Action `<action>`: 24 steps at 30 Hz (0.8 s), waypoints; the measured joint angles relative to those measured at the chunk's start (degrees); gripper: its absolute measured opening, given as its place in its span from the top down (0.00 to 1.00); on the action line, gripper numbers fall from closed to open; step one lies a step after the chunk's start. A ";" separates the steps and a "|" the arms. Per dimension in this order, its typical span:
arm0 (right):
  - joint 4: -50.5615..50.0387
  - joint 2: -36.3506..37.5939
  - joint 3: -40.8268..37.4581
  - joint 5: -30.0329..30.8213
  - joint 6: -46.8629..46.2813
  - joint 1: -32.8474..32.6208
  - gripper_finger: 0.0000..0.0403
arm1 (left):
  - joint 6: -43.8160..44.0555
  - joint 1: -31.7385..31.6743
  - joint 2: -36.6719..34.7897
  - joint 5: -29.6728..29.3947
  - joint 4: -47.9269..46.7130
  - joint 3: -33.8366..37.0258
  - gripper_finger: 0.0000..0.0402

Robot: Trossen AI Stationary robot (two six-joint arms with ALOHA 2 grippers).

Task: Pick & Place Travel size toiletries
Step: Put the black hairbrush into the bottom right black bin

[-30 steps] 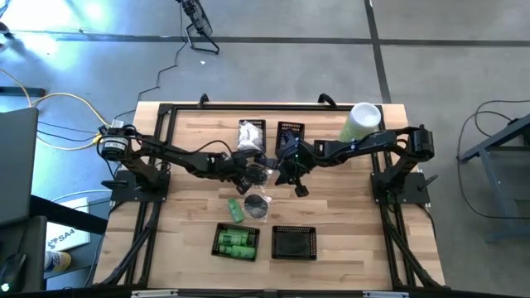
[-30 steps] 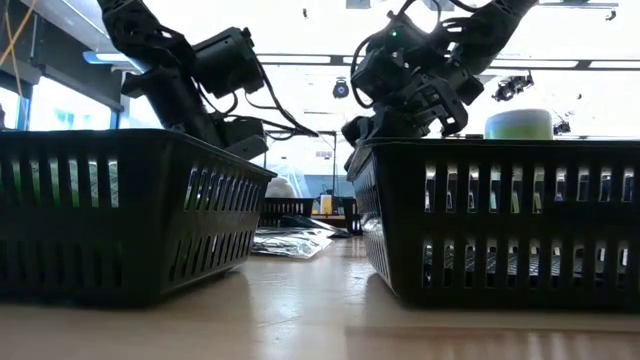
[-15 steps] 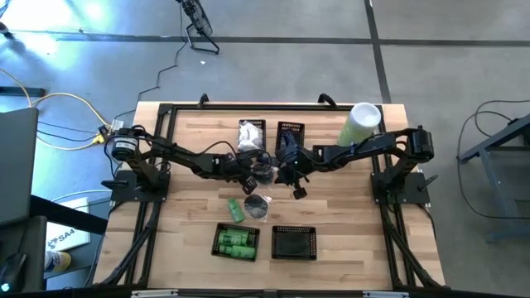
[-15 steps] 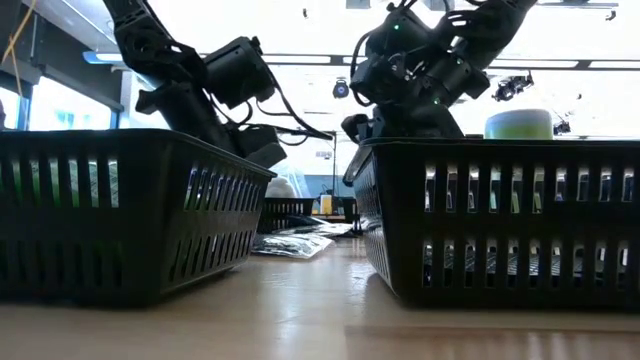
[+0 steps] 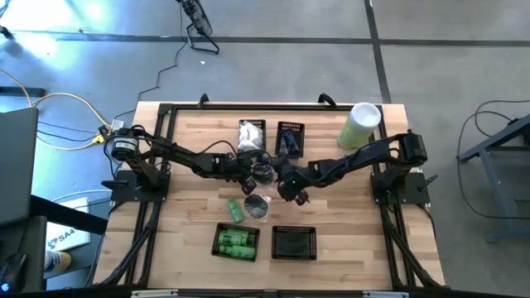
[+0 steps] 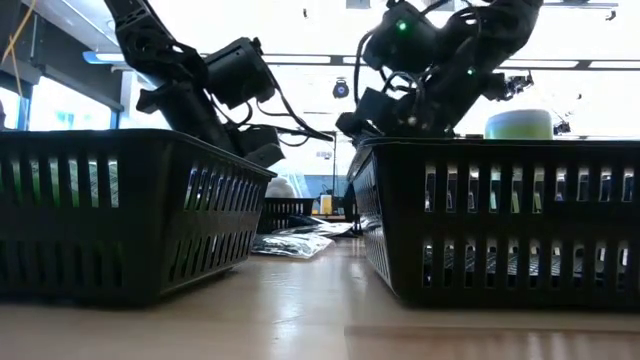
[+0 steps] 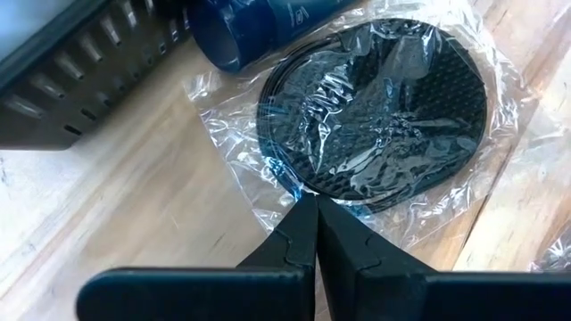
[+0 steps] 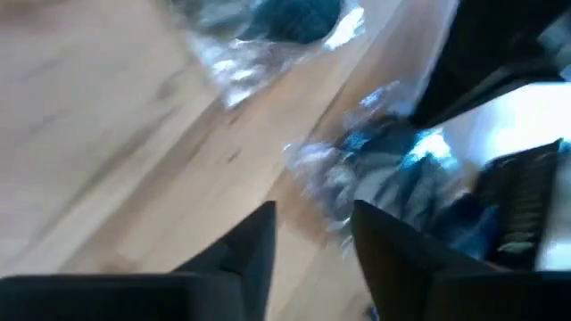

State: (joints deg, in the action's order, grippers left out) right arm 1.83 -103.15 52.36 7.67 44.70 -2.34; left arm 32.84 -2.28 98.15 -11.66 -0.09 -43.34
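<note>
The wooden table carries four black mesh baskets and a tall pale-green cylinder with a white lid at the far right corner.

Containers, largest first. The near right basket shows only its dark floor. The near left basket holds bright green bottles lying side by side. The far right basket holds dark blue pieces. The far left basket holds white crinkly packets.

Loose toiletries lie on the bare wood between the two rows of baskets: a green bottle, a grey disc in clear wrap just beside it, and a black ribbed disc in clear wrap nearer the far baskets, with a dark blue tube touching its wrapper.

The left gripper has its fingers pressed together on the edge of the black disc's clear wrap. The right gripper is over the table centre with a gap between its fingers and nothing seen between them; blurred clear-wrapped blue items lie ahead of it.

Writing: pale lettering shows on the blue tube but cannot be read.
</note>
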 joint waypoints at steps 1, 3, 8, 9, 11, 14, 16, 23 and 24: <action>1.25 -0.72 0.23 1.52 1.33 -0.38 0.61 | -0.02 0.00 0.00 0.00 -0.30 0.01 1.00; 1.11 -1.84 0.09 4.86 3.30 -1.02 0.56 | -0.02 0.00 0.00 0.28 -0.37 0.05 1.00; 6.76 -5.56 0.18 8.76 5.04 -1.21 0.54 | -0.88 0.00 0.04 0.92 -0.71 0.05 1.00; 8.65 -6.39 0.22 9.85 5.02 -1.21 0.55 | -1.20 0.00 0.04 1.02 -0.63 0.07 1.00; 10.37 -6.80 0.24 11.57 5.08 -1.25 0.57 | -1.38 -0.02 0.04 1.62 -0.45 0.11 1.00; 10.91 -6.84 0.20 10.46 5.04 -0.70 0.61 | -1.59 0.00 0.04 1.76 -0.36 0.10 1.00; 11.58 -6.91 0.18 10.34 4.88 -0.43 0.63 | -2.12 0.00 0.07 1.82 -0.30 0.10 1.00; 11.64 -6.99 0.13 8.52 3.28 0.77 0.74 | -2.58 0.00 0.09 1.82 -0.10 0.10 1.00; 11.65 -6.99 0.13 8.47 3.18 0.88 0.76 | -2.58 0.00 0.09 1.82 -0.08 0.10 1.00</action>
State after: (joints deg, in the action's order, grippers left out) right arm 13.48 -110.15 52.49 16.15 47.88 -1.46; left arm 30.26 -2.28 98.24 -9.85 -0.16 -43.24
